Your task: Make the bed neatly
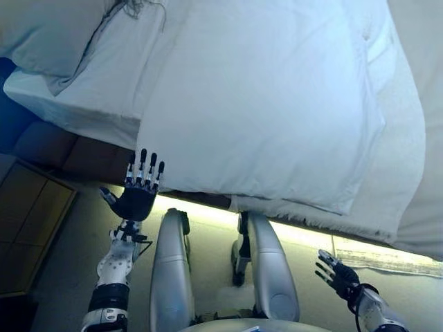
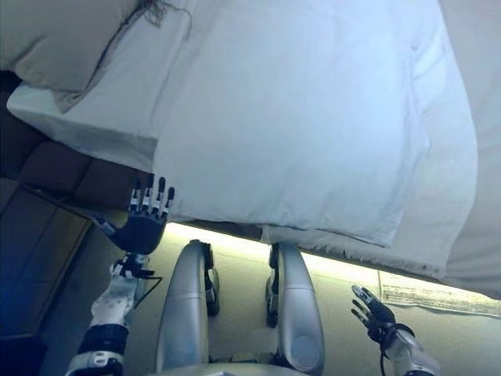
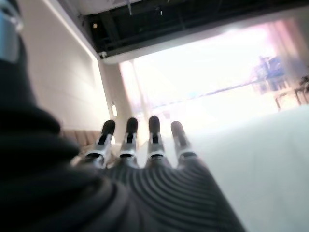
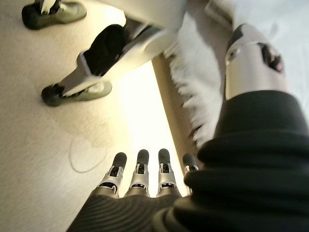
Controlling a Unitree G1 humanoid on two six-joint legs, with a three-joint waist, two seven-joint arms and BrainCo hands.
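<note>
From the head camera I see my left hand (image 1: 136, 196) raised with fingers straight and spread, holding nothing, its fingertips overlapping the near left corner of the white duvet (image 1: 277, 104). The duvet lies spread over the bed (image 1: 83, 104), its near edge draped over the bedside and a corner hanging beside my left hand; a pillow (image 1: 48, 31) sits at the far left end, partly on the sheet. My right hand (image 1: 338, 274) hangs low over the floor (image 4: 43, 135), well apart from the bedding, fingers relaxed and extended, empty. A fringed white edge of the bedding hangs along the bed's base on that side
</note>
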